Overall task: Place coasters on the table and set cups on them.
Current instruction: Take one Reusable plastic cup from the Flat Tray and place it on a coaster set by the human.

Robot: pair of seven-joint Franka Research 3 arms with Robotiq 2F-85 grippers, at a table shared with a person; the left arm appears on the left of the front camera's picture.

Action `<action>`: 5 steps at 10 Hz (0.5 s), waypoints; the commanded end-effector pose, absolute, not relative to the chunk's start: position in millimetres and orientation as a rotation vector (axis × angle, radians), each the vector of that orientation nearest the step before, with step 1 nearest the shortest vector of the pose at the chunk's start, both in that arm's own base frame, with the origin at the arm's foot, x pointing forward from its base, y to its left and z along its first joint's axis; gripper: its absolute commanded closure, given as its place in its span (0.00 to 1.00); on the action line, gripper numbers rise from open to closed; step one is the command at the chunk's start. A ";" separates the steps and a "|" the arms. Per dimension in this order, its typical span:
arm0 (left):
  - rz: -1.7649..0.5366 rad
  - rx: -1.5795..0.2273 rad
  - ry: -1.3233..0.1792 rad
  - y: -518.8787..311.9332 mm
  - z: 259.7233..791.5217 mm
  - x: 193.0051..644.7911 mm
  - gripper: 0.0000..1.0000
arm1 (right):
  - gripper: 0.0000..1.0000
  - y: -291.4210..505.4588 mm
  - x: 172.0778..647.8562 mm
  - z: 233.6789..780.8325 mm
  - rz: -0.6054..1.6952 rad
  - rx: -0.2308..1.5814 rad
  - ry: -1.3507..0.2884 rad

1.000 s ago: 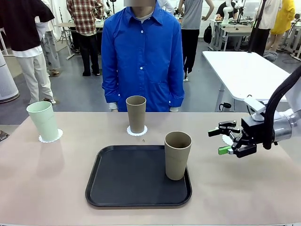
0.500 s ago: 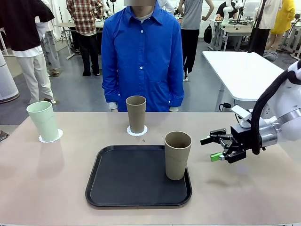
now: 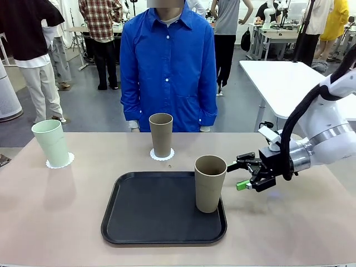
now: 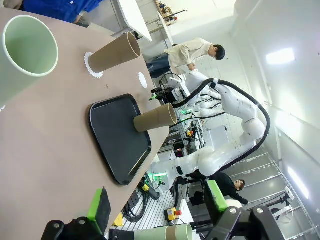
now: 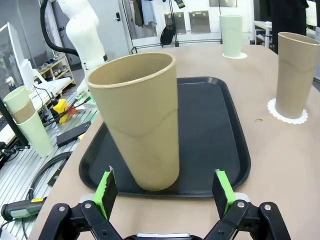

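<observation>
Tan cup [image 3: 210, 183] on black tray [image 3: 156, 210], right edge | right gripper [image 3: 240, 174] wide open, now just beside it, was further right | left gripper [image 4: 155, 204] open too | third coaster [image 4: 142, 80] hard to see | count: 3 cups, mint cup [image 3: 51, 142] and far tan cup [image 3: 161, 134] on coasters on the bench [image 3: 67, 211]

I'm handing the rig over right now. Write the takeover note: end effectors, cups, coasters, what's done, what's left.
Right end effector: open, level with the tan cup on the tray, just right of it, not touching.
Left end effector: open, holding nothing.
Done: mint cup on its coaster at far left; second tan cup on its coaster at centre.
Third coaster lies bare on the table.
Left: grasp the tray cup and set it on that coaster.
</observation>
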State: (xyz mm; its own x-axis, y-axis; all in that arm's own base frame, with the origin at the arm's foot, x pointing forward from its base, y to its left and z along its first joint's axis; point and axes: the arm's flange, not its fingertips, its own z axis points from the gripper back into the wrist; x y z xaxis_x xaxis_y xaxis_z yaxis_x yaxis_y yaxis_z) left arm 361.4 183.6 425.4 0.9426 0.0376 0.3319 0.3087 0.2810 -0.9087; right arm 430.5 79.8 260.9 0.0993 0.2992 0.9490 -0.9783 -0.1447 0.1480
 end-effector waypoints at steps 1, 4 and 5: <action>-0.192 -1.289 -0.330 182.2 426.4 358.1 0.00 | 0.00 94.9 439.3 253.6 1.367 1.157 -0.839; -0.192 -1.289 -0.330 182.2 426.4 358.1 0.00 | 0.00 108.4 436.8 257.9 1.393 1.177 -0.838; -0.192 -1.289 -0.330 182.2 426.4 358.1 0.00 | 0.00 112.6 433.3 258.4 1.400 1.198 -0.830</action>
